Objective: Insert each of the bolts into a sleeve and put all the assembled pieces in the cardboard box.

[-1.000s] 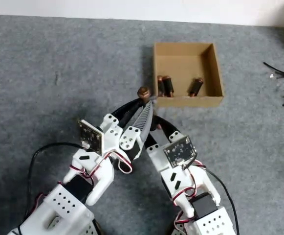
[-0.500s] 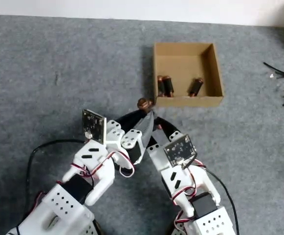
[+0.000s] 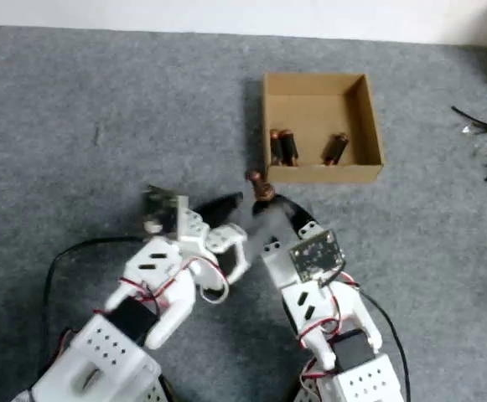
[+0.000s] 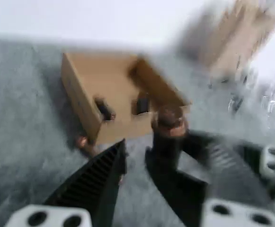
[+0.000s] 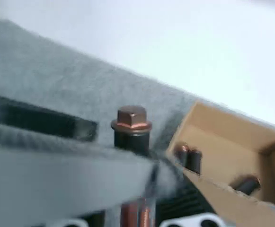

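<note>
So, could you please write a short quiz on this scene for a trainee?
1. How many pieces lie in the box? A two, B three, C five.
2. True or false: the held piece in the right gripper is already inside the box.
3. Fill in: the left gripper is ___ (open or shut).
Key: 1 B; 2 false, it is outside, by the box's front corner; 3 open.
</note>
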`<state>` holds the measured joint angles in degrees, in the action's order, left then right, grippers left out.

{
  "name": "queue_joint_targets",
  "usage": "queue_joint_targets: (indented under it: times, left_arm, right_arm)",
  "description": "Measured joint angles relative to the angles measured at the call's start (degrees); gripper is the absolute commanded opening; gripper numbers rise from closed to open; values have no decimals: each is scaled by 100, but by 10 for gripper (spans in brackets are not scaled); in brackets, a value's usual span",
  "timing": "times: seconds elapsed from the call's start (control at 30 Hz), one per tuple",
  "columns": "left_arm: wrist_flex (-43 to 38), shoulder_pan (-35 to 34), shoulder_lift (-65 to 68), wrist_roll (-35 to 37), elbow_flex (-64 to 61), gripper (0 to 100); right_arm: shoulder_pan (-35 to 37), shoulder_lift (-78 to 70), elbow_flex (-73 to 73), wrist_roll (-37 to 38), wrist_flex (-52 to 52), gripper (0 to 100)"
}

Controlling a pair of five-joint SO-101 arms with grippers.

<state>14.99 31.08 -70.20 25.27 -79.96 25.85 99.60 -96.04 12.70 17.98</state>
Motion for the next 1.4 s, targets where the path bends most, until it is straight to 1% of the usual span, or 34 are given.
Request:
queue_joint_targets:
  times: [0.07,0.13,0.23,0.3,0.37,0.5,0.57,0.63,0.7,0.8,0.83,0.9,1.0,1.13,1.4]
  left_arm:
    - [185,-79,0,-18,123,251]
    - [237,-325,0,-26,158,216]
    - [255,-554,-88,-26,229,207]
    - [255,-651,-369,-26,264,207]
    - [325,-633,-826,-26,264,206]
    - [1099,-738,-2136,-44,246,203]
    - [1538,-862,-2884,-237,53,203]
    - [1741,-1020,-3270,-422,-185,191]
    - [1820,-1196,-3349,-571,-466,139]
    - [1820,-1556,-3235,-774,-985,16]
    - [1785,-1653,-3235,-897,-1125,0]
    - [1741,-1820,-3235,-1178,-1380,19]
    - [1732,-2066,-3226,-1565,-1582,6]
    - [1732,-2338,-3226,-1662,-1609,7]
    - [1741,-2884,-3226,-1679,-1609,10]
  right_arm:
    - [-79,26,0,0,-9,4]
    - [-132,9,0,0,0,4]
    - [-167,18,0,0,0,4]
    - [-229,18,0,0,0,4]
    - [-308,18,0,0,0,4]
    - [-484,18,0,0,0,4]
    - [-554,18,0,0,0,4]
    - [-598,18,0,0,0,4]
    - [-598,18,0,0,0,4]
    - [-677,18,0,0,0,4]
    - [-730,18,0,0,0,4]
    - [-835,18,0,0,0,4]
    - [-1055,18,0,0,0,4]
    - [-1371,18,0,0,18,4]
    - [-1407,18,0,0,457,4]
